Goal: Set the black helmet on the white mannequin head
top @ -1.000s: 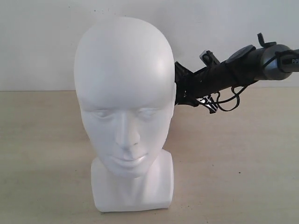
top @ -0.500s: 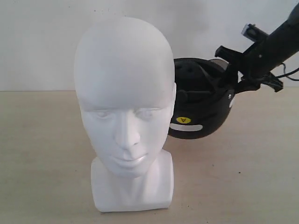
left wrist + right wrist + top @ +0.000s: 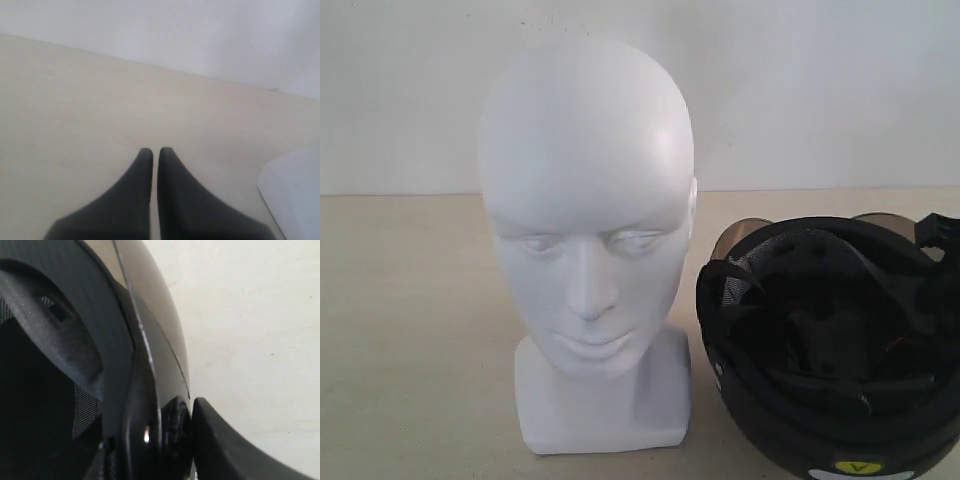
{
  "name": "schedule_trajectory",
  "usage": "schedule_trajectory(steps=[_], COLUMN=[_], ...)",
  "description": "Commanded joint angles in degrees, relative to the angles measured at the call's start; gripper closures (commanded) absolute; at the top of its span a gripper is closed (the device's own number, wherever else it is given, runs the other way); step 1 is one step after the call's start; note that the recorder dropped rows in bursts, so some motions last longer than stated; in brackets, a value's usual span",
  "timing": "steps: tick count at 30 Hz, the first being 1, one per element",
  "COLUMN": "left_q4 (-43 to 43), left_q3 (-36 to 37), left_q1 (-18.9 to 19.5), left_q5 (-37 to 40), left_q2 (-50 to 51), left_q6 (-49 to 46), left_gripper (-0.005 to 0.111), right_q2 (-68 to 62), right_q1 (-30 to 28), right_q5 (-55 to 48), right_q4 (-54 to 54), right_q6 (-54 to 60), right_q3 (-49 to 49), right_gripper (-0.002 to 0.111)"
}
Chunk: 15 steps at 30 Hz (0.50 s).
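Beige surface (image 3: 410,330) everywhere, pale wall (image 3: 820,90) behind the white mannequin head (image 3: 588,200). Now the black helmet (image 3: 830,340): it's just beside the head, on the right of it as the outside camera looks. It is down level with the chin and neck block, well below the crown. Its padded inside is turned toward the camera, not toward the head. Whether shell and neck block touch, I can't tell.

The head is upright and facing the camera, crown uncovered. Right hand (image 3: 175,430) is pinching the helmet's rim, one finger (image 3: 225,450) flat against the glossy outer shell. Left hand (image 3: 155,151) hangs over open surface near the head's base corner, fingers pressed together, gripping nothing.

Smoky visor (image 3: 740,232) peeks over the helmet's far edge. Small yellow sticker (image 3: 855,467) low on the shell.
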State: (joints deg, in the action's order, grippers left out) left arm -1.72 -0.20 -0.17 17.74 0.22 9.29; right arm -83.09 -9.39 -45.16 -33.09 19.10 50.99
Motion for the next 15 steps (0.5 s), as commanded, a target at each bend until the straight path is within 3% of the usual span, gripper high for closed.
schedule_trajectory(steps=[1,15], left_q4=[-0.4,-0.4], left_q3=[0.2,0.2], left_q1=[0.1,0.1], left_q5=[-0.2,-0.2], left_q2=[-0.2,-0.2], left_q6=[-0.4,-0.4], left_gripper=[0.102,0.102], right_q2=[3.6,4.4], right_q1=[-0.4,-0.4], right_q5=[4.1,6.2], right_q4=[-3.8,0.5], right_q6=[1.1,2.4], right_q3=[-2.3,-5.3], right_gripper=[0.108,0.108])
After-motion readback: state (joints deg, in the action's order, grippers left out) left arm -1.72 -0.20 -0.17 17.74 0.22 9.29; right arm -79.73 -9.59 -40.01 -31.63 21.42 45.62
